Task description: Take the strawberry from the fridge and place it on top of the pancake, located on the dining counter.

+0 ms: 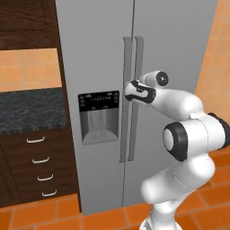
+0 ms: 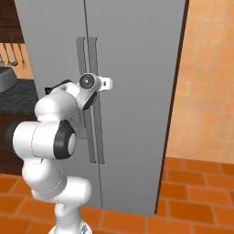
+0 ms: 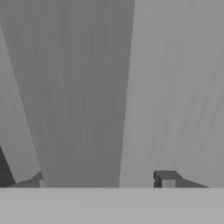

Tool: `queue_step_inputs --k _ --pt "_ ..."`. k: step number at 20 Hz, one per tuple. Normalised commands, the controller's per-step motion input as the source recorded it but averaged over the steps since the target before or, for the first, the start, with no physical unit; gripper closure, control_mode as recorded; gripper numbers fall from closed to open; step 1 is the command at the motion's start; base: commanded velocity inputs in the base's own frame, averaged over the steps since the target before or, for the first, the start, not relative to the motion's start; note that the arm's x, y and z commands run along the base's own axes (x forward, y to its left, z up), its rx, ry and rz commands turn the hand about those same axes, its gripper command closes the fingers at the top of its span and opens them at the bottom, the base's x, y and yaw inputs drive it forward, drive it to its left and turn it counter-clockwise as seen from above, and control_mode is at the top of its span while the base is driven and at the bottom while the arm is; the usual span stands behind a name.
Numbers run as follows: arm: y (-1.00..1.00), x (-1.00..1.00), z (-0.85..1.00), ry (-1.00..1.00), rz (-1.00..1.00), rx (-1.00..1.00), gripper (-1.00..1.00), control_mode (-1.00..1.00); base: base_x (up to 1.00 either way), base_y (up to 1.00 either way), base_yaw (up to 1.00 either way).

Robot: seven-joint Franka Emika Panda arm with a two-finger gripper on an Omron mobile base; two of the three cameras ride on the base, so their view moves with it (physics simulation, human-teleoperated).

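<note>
The tall grey fridge [image 1: 99, 49] stands with both doors closed, its black dispenser panel [image 1: 99, 114] on the left door. My gripper [image 3: 103, 181] is at the vertical door handles [image 1: 136, 58], about mid-height. In the hand view one handle bar [image 3: 83, 96] runs between my fingertips [image 3: 165, 178]. The left tip is close beside the bar and the right tip stands off it, so the jaws are open around the bar. The strawberry, the pancake and the dining counter are out of view.
A dark-topped counter [image 1: 27, 108] over dark wood drawers [image 1: 40, 159] adjoins the fridge on the left. An orange tiled wall [image 2: 205, 91] is on the right, and orange floor tiles [image 2: 192, 196] lie below. Utensils [image 2: 11, 55] hang at the far left.
</note>
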Motion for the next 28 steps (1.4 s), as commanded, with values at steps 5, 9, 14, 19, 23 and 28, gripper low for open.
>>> queue_step_inputs --k 5,9,14,19,23,28 --pt "-0.14 -0.28 0.04 0.05 -0.02 0.00 1.00 -1.00 0.00 0.00 0.00" --pt "-0.60 -0.81 0.01 0.15 0.00 0.00 1.00 -1.00 0.00 0.00 0.00" --pt "-0.95 -1.00 0.00 0.15 0.00 0.00 1.00 -1.00 0.00 0.00 0.00" --pt "-1.00 -1.00 0.06 0.13 0.00 0.00 1.00 -1.00 0.00 0.00 0.00" --pt "-1.00 -1.00 0.05 0.14 0.00 0.00 1.00 -1.00 0.00 0.00 0.00" --pt "-1.00 -1.00 0.00 0.19 0.00 0.00 1.00 -1.00 0.00 0.00 0.00"
